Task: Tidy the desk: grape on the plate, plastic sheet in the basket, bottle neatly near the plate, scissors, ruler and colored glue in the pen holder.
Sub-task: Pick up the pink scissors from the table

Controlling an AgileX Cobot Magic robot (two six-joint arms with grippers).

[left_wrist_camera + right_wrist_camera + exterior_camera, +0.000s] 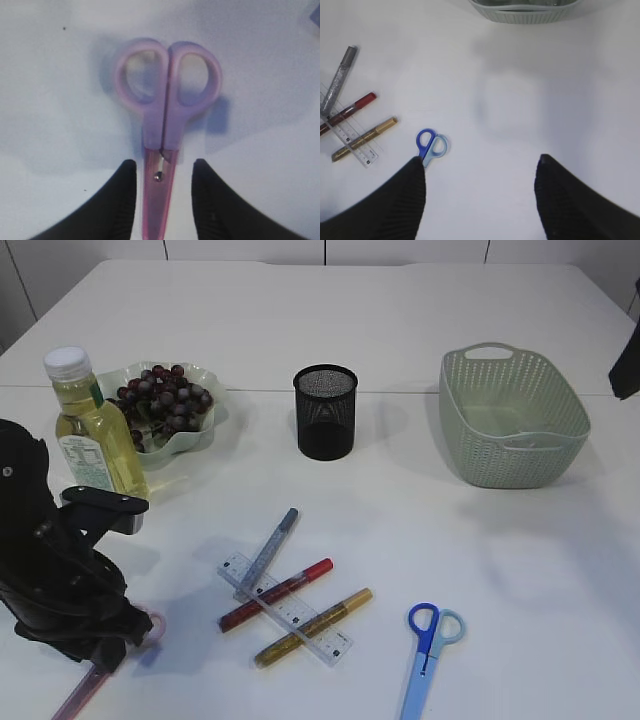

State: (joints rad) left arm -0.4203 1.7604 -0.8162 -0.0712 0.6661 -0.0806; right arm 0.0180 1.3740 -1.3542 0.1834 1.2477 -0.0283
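Pink scissors (167, 125) flat on white bench (420, 540), left end effector (162, 200) straddling blades with a gap each side, parted, gripping nothing, right end effector (480, 200) wide open above bench, blue scissors (431, 146) below it.

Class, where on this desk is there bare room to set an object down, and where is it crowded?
Bare: the stretch between the pen holder and the basket, and the table in front of the basket. Crowded: the ruler with glue pens crossed on it, and the bottle beside the plate.
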